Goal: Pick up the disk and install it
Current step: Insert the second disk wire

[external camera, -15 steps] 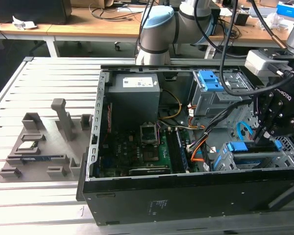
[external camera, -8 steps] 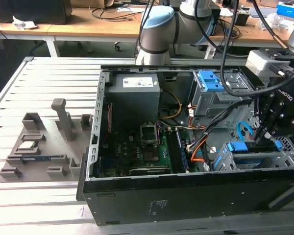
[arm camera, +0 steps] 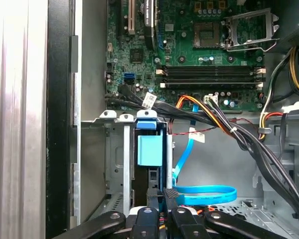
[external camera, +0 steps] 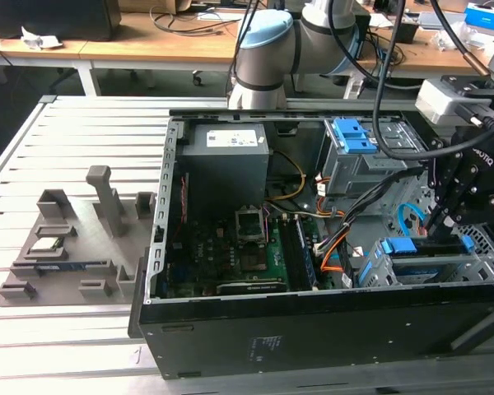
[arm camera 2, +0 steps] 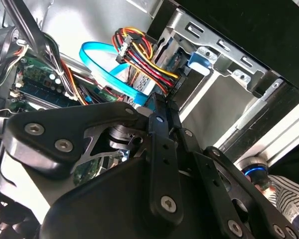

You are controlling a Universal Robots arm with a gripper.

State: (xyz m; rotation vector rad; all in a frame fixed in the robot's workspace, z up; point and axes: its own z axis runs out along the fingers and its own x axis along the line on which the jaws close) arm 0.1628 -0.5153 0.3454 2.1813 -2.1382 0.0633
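One disk [arm camera: 149,149] sits edge-up in the lower drive bay [arm camera: 117,149] of the open computer case [external camera: 230,329], its blue plastic rail and dark edge showing. One gripper [arm camera: 163,195] rests at its rear end, fingers [arm camera: 170,193] drawn together. One grey drive cage [external camera: 358,156] carries two blue latches [external camera: 352,134].

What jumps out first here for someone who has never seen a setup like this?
An open computer case lies on a slatted metal table, its green circuit board exposed. The robot's black tool reaches into the case's corner at the exterior view's right, down at a drive cage with bright blue latches, beside a looping blue cable.
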